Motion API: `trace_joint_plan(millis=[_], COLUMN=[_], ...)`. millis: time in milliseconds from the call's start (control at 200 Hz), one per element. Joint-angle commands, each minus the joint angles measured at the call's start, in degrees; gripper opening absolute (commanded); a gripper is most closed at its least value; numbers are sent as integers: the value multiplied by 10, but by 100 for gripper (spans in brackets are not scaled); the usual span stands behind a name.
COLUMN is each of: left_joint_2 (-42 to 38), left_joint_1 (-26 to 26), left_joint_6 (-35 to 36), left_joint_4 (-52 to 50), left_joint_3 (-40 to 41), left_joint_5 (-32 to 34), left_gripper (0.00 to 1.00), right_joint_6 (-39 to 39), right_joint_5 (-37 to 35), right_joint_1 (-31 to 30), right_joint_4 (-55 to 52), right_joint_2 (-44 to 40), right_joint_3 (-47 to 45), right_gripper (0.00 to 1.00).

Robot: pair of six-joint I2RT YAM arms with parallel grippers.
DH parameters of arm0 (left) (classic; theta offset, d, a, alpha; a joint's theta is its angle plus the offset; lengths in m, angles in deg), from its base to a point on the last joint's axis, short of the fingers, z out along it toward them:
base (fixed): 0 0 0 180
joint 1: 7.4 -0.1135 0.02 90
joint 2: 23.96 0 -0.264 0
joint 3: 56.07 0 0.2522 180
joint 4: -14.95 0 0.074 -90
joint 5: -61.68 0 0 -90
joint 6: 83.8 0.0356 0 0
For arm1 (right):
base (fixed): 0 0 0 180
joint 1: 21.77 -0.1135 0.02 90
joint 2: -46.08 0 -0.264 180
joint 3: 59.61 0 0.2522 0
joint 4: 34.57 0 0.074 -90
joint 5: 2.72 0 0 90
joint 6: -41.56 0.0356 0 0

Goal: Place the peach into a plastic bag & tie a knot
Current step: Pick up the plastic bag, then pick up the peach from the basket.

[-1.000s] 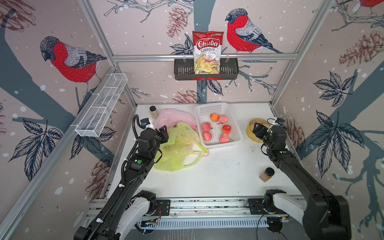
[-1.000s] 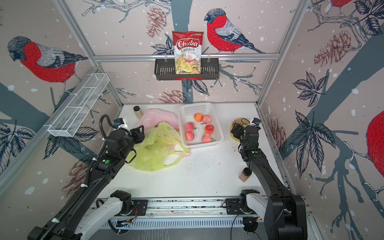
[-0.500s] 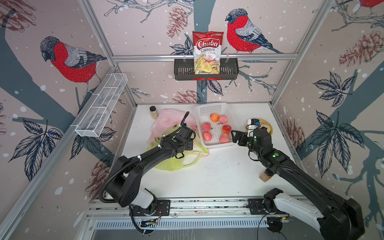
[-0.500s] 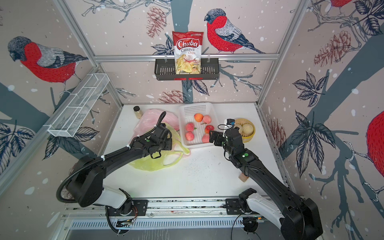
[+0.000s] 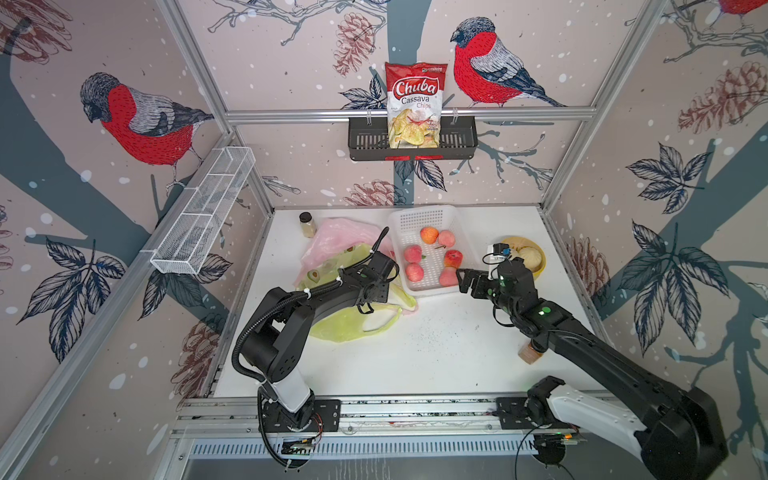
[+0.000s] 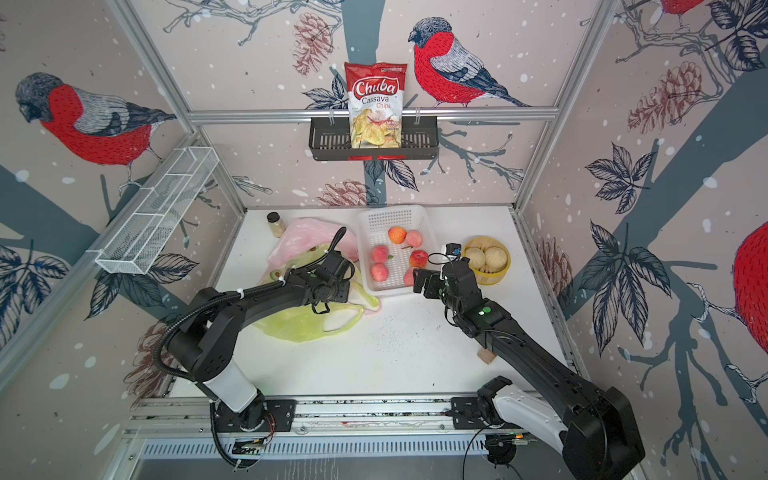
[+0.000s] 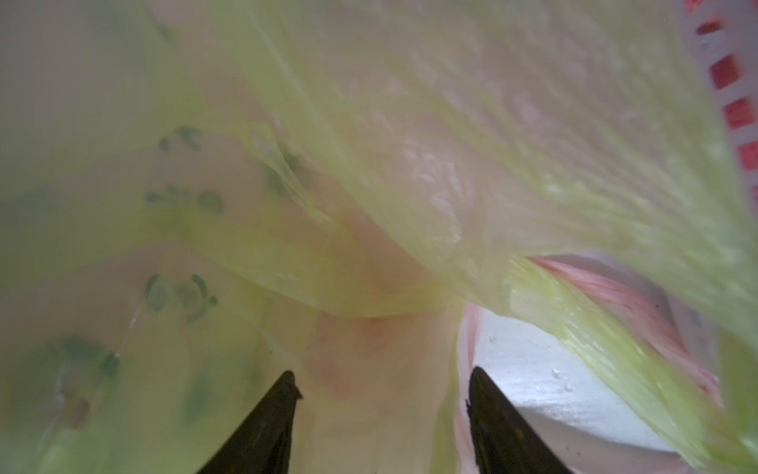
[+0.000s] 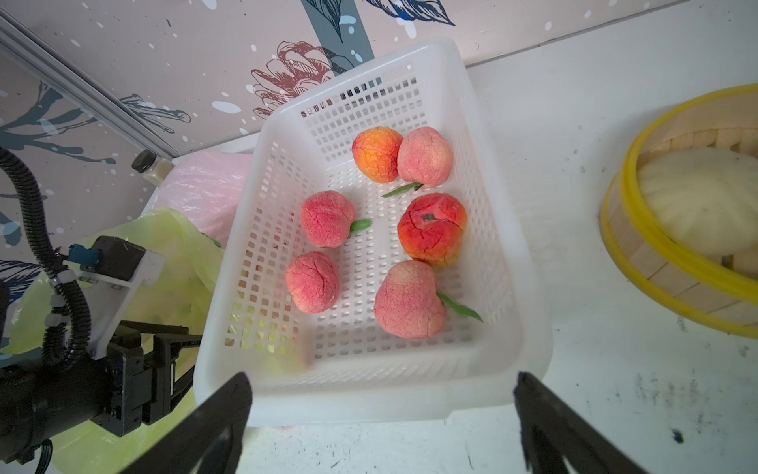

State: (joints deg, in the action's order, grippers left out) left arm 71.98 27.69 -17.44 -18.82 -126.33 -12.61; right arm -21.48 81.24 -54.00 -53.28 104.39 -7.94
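Right wrist view alone shows the fruit's surface: six peaches (image 8: 431, 234), matte, with cracked pink-red skins and green leaf stubs, lie in a white perforated plastic basket (image 8: 369, 394). The right tool (image 8: 381, 377) is spread wide and empty, its black fingertips on either side of the basket's near wall, clear of every peach. Beside the basket sits a round bamboo steamer (image 8: 629, 188) with a yellow rim. The left wrist view is filled with the thin, creased, translucent film of a yellow-green bag (image 7: 369, 184). The left tool (image 7: 380, 371) stands released, with film between its tips. Both top views add the layout: the yellow-green bag (image 5: 353, 328) slumps on the white table (image 5: 436, 353), partly over a pink bag (image 5: 340, 232).
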Motion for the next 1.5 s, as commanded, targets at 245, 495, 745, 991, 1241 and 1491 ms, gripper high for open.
trace_joint_plan(millis=[245,495,745,991,1241,1491], left_joint_2=[-42,-158,-270,-323,-337,-351], left_joint_1=[4,-8,-41,-99,-114,-149], left_joint_6=[6,12,27,34,24,15], left_joint_4=[-61,-173,-217,-202,-166,-136], left_joint_3=[-3,-73,-131,-151,-111,-88], left_joint_5=[29,32,-34,-201,-253,-294], left_gripper=[0,0,0,0,0,0], right_joint_6=[1,-13,-49,-61,-59,-51], right_joint_5=[4,-4,5,52,84,104], right_joint_1=[-5,-7,0,3,1,-13], right_joint_4=[24,-3,-94,-131,-165,-148], right_joint_2=[30,120,332,528,651,676], right_joint_3=[23,124,316,495,618,600], right_gripper=[95,90,91,88,100,100])
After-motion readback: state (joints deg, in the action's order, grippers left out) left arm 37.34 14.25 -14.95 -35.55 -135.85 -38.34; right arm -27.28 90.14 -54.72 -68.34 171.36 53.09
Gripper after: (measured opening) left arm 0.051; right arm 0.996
